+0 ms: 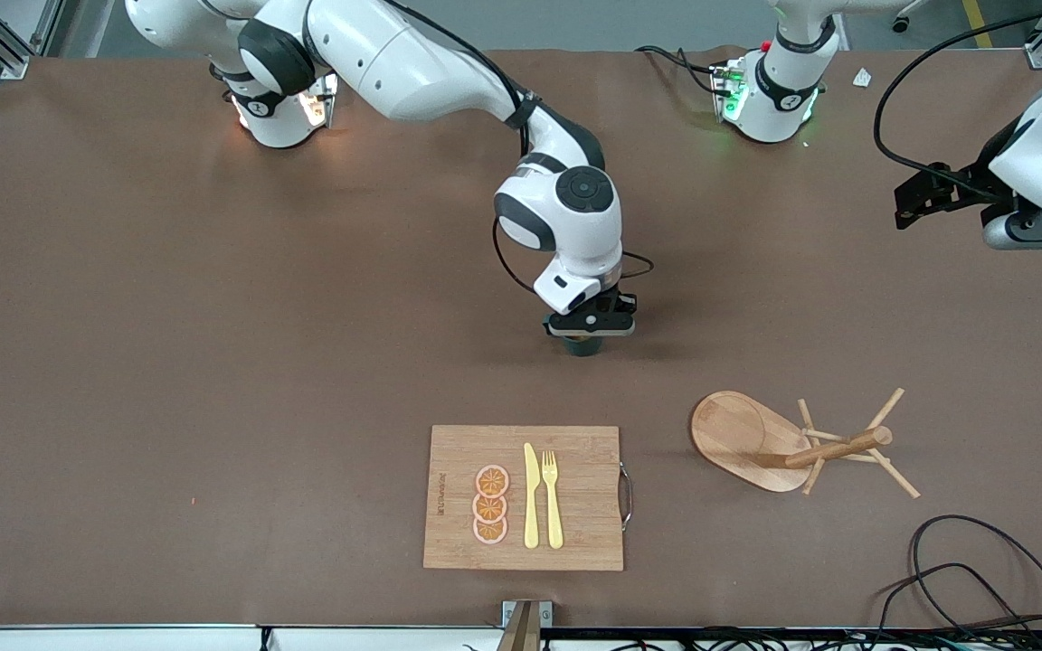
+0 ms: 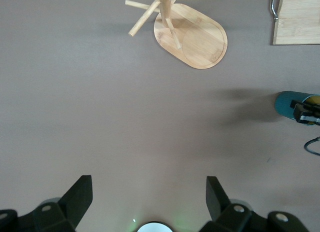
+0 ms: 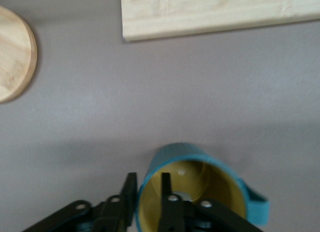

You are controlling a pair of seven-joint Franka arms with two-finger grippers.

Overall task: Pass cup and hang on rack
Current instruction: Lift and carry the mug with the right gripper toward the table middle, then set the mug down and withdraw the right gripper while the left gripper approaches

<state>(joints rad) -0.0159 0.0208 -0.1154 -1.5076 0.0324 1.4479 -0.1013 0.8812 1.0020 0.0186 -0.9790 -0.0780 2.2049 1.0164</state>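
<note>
Cup [image 3: 200, 182]: one. Teal-green cylinder, yellowish-tan inside, small teal handle on its side. Upright on the table [image 1: 213, 316] near the middle, farther from the front camera than the board [image 1: 575, 452]. In the front view it is largely covered by the right gripper [image 1: 590, 327]; only its lower wall shows. In the left wrist view it is cut off by the frame edge.

Right gripper: one finger outside the cup's rim, one inside, straddling the wall with a slight gap; whether the pads press the wall cannot be made out.

Left gripper [image 2: 149, 192]: jaws wide apart, empty, waiting in the air over the left arm's end of the table.

Rack [image 1: 801, 443]: one. Light wood, oval flat base, central post, thin angled pegs. Stands beside the board, toward the left arm's end. Peg count is unclear, as several overlap; its top is cut off in the left wrist view.

Board: one, bamboo, rectangular, with a metal handle [image 1: 627, 495] on the edge facing the rack.

On the board: three orange slices [image 1: 490, 504] in an overlapping row; one yellow knife [image 1: 531, 497]; one yellow fork [image 1: 551, 497].

Cables [image 1: 973, 579]: dark loops on the table's corner nearest the camera at the left arm's end, partly cut off.
</note>
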